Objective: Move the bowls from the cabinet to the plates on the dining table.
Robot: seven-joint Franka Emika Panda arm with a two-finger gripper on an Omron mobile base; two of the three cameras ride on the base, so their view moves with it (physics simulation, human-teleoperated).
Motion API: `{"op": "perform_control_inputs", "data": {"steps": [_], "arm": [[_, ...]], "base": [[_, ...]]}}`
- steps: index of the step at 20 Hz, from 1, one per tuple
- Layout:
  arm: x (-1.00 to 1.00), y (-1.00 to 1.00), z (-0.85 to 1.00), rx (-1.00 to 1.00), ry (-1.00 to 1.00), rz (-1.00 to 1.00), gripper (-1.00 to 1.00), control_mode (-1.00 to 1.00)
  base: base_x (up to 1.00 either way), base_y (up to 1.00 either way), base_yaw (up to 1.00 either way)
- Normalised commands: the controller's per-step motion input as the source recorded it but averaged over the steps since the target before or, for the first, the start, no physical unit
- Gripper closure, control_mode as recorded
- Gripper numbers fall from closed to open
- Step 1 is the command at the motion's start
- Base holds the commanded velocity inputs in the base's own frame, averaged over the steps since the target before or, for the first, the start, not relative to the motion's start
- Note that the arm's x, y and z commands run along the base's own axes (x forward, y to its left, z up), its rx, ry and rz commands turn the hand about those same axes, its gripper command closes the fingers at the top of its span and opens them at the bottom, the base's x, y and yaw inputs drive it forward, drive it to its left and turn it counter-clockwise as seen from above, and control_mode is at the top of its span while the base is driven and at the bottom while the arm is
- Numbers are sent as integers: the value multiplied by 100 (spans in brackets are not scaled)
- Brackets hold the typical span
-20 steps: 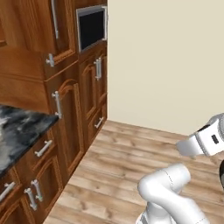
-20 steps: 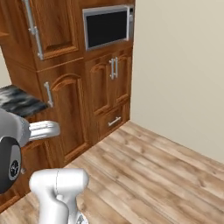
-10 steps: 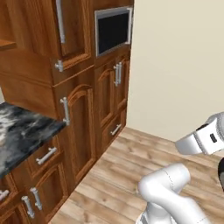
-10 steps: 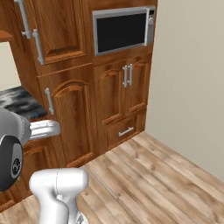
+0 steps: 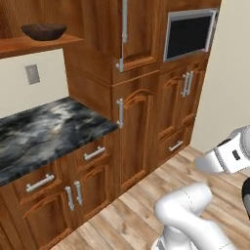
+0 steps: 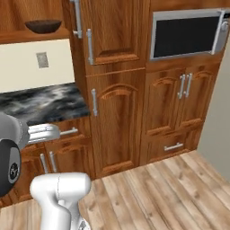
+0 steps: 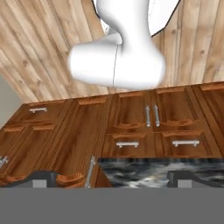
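A dark brown bowl sits upright on a wooden shelf of the reddish-brown cabinet, high at the left above the worktop. Long grey bar handles run down the cabinet's doors. My gripper is open, its two dark fingertips far apart with nothing between them. In the hand view it looks at drawer fronts, a strip of marble top and the wooden floor. The plates and the dining table are out of view.
A black-and-grey marble worktop with drawers beneath lies under a cream wall with a socket. A tall cabinet column holds a built-in microwave. Wooden floor spreads in front of me.
The whole picture has shifted: the base has moved, so the microwave column slid right and the worktop, socket wall and shelf with the bowl came into view at left. The gripper stays open.
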Motion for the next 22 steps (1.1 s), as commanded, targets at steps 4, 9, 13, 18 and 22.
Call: {"op": "perform_control_inputs", "data": {"steps": [4, 9, 13, 18, 22], "arm": [[0, 0, 0, 0, 0, 0, -100, 100], [0, 0, 0, 0, 0, 0, -100, 100], [0, 0, 0, 0, 0, 0, -100, 100], [0, 0, 0, 0, 0, 0, -100, 100], [0, 0, 0, 0, 0, 0, -100, 100]], "base": [[18, 12, 46], [34, 19, 35], [43, 18, 31], [48, 10, 28], [38, 3, 21]]}}
